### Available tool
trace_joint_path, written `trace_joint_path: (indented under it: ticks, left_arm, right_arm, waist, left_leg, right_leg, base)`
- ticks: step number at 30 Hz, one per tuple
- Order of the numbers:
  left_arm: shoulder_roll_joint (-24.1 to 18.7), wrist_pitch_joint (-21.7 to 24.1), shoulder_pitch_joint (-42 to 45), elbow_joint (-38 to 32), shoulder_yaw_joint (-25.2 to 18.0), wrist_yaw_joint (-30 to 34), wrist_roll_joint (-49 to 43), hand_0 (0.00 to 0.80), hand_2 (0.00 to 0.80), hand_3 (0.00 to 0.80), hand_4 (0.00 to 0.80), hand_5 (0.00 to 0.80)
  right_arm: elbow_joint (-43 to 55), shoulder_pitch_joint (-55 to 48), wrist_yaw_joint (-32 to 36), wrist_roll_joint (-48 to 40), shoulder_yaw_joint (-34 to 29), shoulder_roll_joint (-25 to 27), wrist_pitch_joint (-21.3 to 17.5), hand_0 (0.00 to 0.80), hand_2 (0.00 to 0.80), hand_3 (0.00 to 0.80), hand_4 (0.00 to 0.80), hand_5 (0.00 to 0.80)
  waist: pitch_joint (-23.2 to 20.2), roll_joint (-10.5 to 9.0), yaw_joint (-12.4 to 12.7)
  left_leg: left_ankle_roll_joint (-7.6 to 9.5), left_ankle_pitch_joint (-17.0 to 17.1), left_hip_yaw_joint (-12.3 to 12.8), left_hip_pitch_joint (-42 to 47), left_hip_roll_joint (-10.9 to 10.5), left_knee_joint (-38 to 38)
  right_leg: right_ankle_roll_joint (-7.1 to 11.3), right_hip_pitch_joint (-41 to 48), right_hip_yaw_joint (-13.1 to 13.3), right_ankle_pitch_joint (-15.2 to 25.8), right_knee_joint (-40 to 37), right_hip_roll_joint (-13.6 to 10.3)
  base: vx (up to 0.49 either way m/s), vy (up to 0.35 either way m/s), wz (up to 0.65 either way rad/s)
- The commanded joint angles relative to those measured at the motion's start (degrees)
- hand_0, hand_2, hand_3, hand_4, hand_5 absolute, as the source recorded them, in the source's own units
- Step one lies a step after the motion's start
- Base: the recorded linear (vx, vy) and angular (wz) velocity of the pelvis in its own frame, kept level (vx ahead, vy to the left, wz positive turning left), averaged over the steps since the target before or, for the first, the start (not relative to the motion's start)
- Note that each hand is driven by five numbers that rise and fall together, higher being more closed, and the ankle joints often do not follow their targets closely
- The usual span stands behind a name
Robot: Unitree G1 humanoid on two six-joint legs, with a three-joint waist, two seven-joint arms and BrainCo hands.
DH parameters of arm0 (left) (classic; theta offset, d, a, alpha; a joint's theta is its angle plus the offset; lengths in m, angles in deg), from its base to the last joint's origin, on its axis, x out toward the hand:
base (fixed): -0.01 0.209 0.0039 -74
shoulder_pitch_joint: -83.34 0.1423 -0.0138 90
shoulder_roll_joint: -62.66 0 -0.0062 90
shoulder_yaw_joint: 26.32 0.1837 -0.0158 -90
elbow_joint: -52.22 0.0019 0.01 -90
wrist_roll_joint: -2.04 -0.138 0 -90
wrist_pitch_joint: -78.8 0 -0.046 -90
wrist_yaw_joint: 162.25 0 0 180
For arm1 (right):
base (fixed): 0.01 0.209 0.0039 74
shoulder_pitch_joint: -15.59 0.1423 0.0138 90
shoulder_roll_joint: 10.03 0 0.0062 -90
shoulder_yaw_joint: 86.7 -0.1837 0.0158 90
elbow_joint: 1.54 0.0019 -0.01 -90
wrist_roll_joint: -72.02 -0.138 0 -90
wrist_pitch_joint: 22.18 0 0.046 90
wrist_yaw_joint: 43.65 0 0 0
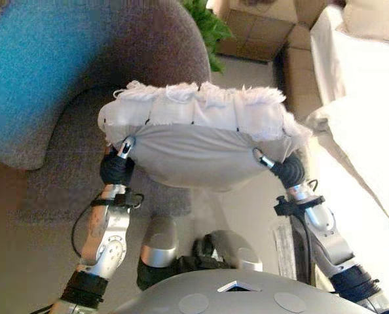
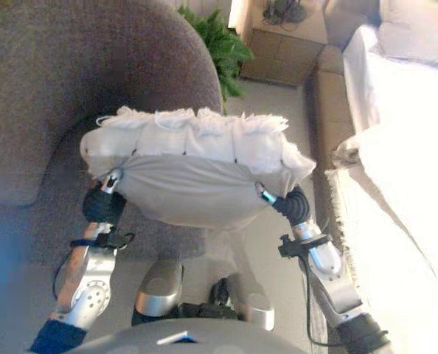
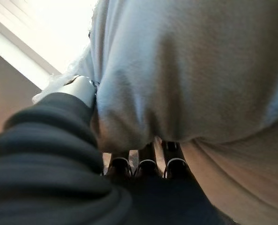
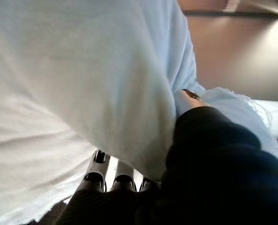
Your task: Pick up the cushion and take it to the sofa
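Observation:
I hold the cushion up in front of me between both hands; it is grey with a fluffy white fringe along its far edge. My left hand grips its left end and my right hand grips its right end. On each side the thumb lies on the cushion's side and the fingers reach under it. In the left wrist view the fingers go under the grey cloth, and in the right wrist view the fingers do the same. The white-covered bed stands to my right.
A grey armchair stands close at the front left, partly under the cushion. A green plant and a brown bedside cabinet stand at the back, between the chair and the bed. Light floor lies below the cushion.

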Motion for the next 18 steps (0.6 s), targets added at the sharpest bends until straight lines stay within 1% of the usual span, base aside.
trace_joint_path:
  ticks: [1,2,3,4,5,6,7,8,9,10,11,12,13,14,15,16,17,18]
  left_arm:
    - [-2.57,6.0,3.95,-6.49,0.31,5.24,0.08,0.8,0.8,0.8,0.8,0.8]
    - [-2.57,6.0,3.95,-6.49,0.31,5.24,0.08,0.8,0.8,0.8,0.8,0.8]
    - [-2.58,5.96,2.91,-5.6,-0.28,5.27,0.75,0.8,0.8,0.8,0.8,0.8]
    - [-2.24,5.16,2.67,-5.46,-0.42,5.07,0.3,0.8,0.8,0.8,0.8,0.8]
    - [-1.93,3.51,2.01,-5.36,-0.08,4.46,-1.02,0.8,0.8,0.8,0.8,0.8]
    - [-1.97,2.52,0.74,-5.27,0.66,3.75,-2.0,0.8,0.8,0.8,0.8,0.8]
    - [-1.97,2.18,0.23,-5.21,0.95,3.39,-2.32,0.8,0.8,0.8,0.8,0.8]
    - [-1.96,2.18,0.23,-5.21,0.95,3.39,-2.32,0.8,0.8,0.8,0.8,0.8]
    - [-1.99,2.03,-0.14,-5.15,1.18,2.84,-2.47,0.8,0.8,0.8,0.8,0.8]
    - [-3.2,0.76,-8.52,-3.02,3.04,0.05,-2.76,0.8,0.8,0.8,0.8,0.8]
    - [-3.2,0.76,-8.53,-3.01,3.03,0.05,-2.76,0.8,0.8,0.8,0.8,0.8]
    - [-3.61,-0.8,-10.77,-2.53,2.96,-1.66,-4.35,0.8,0.8,0.8,0.8,0.8]
    - [-3.74,-1.05,-10.85,-2.5,2.82,-1.73,-4.31,0.8,0.8,0.8,0.8,0.8]
    - [-2.76,-1.73,-10.85,-1.37,3.0,-1.38,-6.25,0.8,0.8,0.8,0.8,0.8]
    - [-2.35,-1.95,-11.12,-0.23,3.8,-0.89,-6.98,0.8,0.8,0.8,0.8,0.8]
    - [-2.34,-1.91,-11.17,-0.16,3.82,-0.9,-7.1,0.8,0.8,0.8,0.8,0.8]
    - [-2.01,-2.24,-11.6,0.72,3.96,-0.72,-8.08,0.8,0.8,0.8,0.8,0.8]
    - [-1.26,-2.17,-11.71,1.76,4.13,-0.79,-8.57,0.8,0.8,0.8,0.8,0.8]
  right_arm:
    - [8.93,-4.63,-3.78,0.2,0.55,3.57,-3.68,0.8,0.8,0.8,0.8,0.8]
    - [8.93,-4.63,-3.78,0.2,0.55,3.57,-3.68,0.8,0.8,0.8,0.8,0.8]
    - [6.12,-5.48,-3.71,1.91,0.65,1.12,-5.95,0.8,0.8,0.8,0.8,0.8]
    - [5.2,-5.33,-3.42,2.33,0.84,0.64,-6.43,0.8,0.8,0.8,0.8,0.8]
    - [4.36,-4.55,-4.17,3.01,1.54,0.19,-7.05,0.8,0.8,0.8,0.8,0.8]
    - [3.99,-3.53,-5.85,3.68,2.21,0.09,-7.57,0.8,0.8,0.8,0.8,0.8]
    - [3.86,-3.16,-6.3,3.98,2.42,0.07,-7.67,0.8,0.8,0.8,0.8,0.8]
    - [3.86,-3.16,-6.3,3.98,2.42,0.07,-7.68,0.8,0.8,0.8,0.8,0.8]
    - [3.78,-2.9,-6.48,4.2,2.59,0.05,-7.76,0.8,0.8,0.8,0.8,0.8]
    - [1.07,4.59,-11.75,6.01,4.72,-0.12,-9.33,0.8,0.8,0.8,0.8,0.8]
    - [1.05,4.61,-11.75,6.01,4.73,-0.12,-9.34,0.8,0.8,0.8,0.8,0.8]
    - [-2.2,9.51,-10.51,4.51,4.58,-1.68,-8.75,0.8,0.8,0.8,0.8,0.8]
    - [-2.4,9.76,-10.43,4.32,4.61,-1.78,-8.73,0.8,0.8,0.8,0.8,0.8]
    - [-3.27,10.65,-12.03,3.76,5.0,-2.41,-8.35,0.8,0.8,0.8,0.8,0.8]
    - [-4.48,12.23,-13.86,4.39,6.0,-3.02,-9.12,0.8,0.8,0.8,0.8,0.8]
    - [-4.57,12.37,-13.88,4.51,6.07,-3.05,-9.19,0.8,0.8,0.8,0.8,0.8]
    - [-4.39,13.79,-15.49,5.99,6.82,-3.36,-8.66,0.8,0.8,0.8,0.8,0.8]
    - [-4.33,14.59,-16.21,7.19,7.2,-4.0,-7.59,0.8,0.8,0.8,0.8,0.8]
  waist:
    - [-8.87,-2.99,5.26]
    - [-8.88,-2.99,5.25]
    - [-7.59,-2.35,3.62]
    - [-7.37,-1.78,3.09]
    - [-6.51,-1.25,2.44]
    - [-5.64,-0.86,1.62]
    - [-5.47,-0.55,1.31]
    - [-5.45,-0.54,1.29]
    - [-5.3,-0.4,1.17]
    - [-0.79,0.34,-2.03]
    - [-0.78,0.36,-2.11]
    - [0.01,0.7,-1.43]
    - [0.16,0.75,-1.5]
    - [-0.27,0.35,-0.15]
    - [-0.51,0.58,0.83]
    - [-0.62,0.5,0.7]
    - [-0.96,0.69,1.51]
    - [-1.24,1.15,1.71]
  left_leg:
    - [4.33,12.76,-1.61,-8.43,-0.22,-25.12]
    - [4.33,12.76,-1.61,-8.44,-0.21,-25.11]
    - [5.63,13.37,-3.87,-5.05,-1.39,-28.9]
    - [5.44,13.93,-4.85,-4.15,-1.45,-29.9]
    - [4.82,14.38,-6.53,-2.33,-1.91,-30.81]
    - [4.33,14.41,-7.61,-1.1,-2.03,-31.36]
    - [4.12,14.5,-8.02,-0.85,-1.85,-31.58]
    - [4.11,14.5,-8.05,-0.84,-1.86,-31.58]
    - [3.99,14.5,-8.21,-0.59,-1.77,-31.71]
    - [3.23,12.16,-9.02,1.73,-1.46,-33.51]
    - [3.23,12.19,-9.09,1.72,-1.47,-33.52]
    - [2.3,10.84,-8.39,3.03,1.07,-34.89]
    - [2.22,11.08,-8.69,3.11,1.11,-35.06]
    - [1.16,10.83,-9.07,4.04,2.07,-35.67]
    - [0.46,11.3,-8.69,4.45,3.34,-36.99]
    - [0.43,11.55,-8.8,4.28,3.27,-37.15]
    - [-0.39,11.7,-7.83,4.39,4.17,-37.97]
    - [-1.05,11.85,-6.96,4.96,4.84,-38.76]
  right_leg:
    - [11.26,11.88,0.68,22.94,4.03,1.1]
    - [11.26,11.87,0.68,22.94,4.03,1.11]
    - [9.44,0.9,0.26,22.32,6.13,1.29]
    - [8.45,-1.09,0.0,21.43,4.41,1.34]
    - [6.88,-4.09,0.14,19.56,-1.94,0.44]
    - [5.96,-5.76,-0.15,18.94,-7.38,-0.38]
    - [5.61,-6.31,-0.36,18.96,-9.15,-0.43]
    - [5.61,-6.28,-0.39,18.96,-9.17,-0.44]
    - [5.39,-6.76,-0.4,18.82,-10.3,-0.58]
    - [6.69,-13.47,2.74,27.62,-29.84,-7.09]
    - [6.69,-13.43,2.66,27.64,-29.89,-7.1]
    - [8.59,-12.57,1.35,28.69,-34.23,-9.2]
    - [8.64,-11.97,0.93,28.42,-34.69,-9.15]
    - [9.25,-8.97,-1.17,31.74,-40.1,-11.25]
    - [9.58,-7.54,-2.51,31.36,-39.58,-11.3]
    - [9.63,-7.66,-2.64,31.37,-39.58,-11.4]
    - [9.81,-7.13,-4.61,30.99,-39.66,-11.55]
    - [9.67,-6.57,-5.77,30.58,-39.55,-11.49]
  base:
    - [0.167,-0.041,-0.09]
    - [0.422,-0.063,-0.05]
    - [0.536,-0.099,0.22]
    - [0.751,-0.212,0.26]
    - [0.406,-0.263,0.38]
    - [0.316,-0.268,0.66]
    - [0.101,-0.155,1.07]
    - [0.047,-0.068,1.08]
    - [0.176,-0.552,0.84]
    - [0.175,-0.552,0.75]
    - [0.406,-0.914,1.13]
    - [0.275,-0.414,1.18]
    - [0.435,-0.686,0.75]
    - [0.223,-0.463,0.39]
    - [0.203,-0.446,0.77]
    - [0.051,-0.242,1.33]
    - [0.032,-0.093,1.33]
    - [0.049,-0.095,0.87]
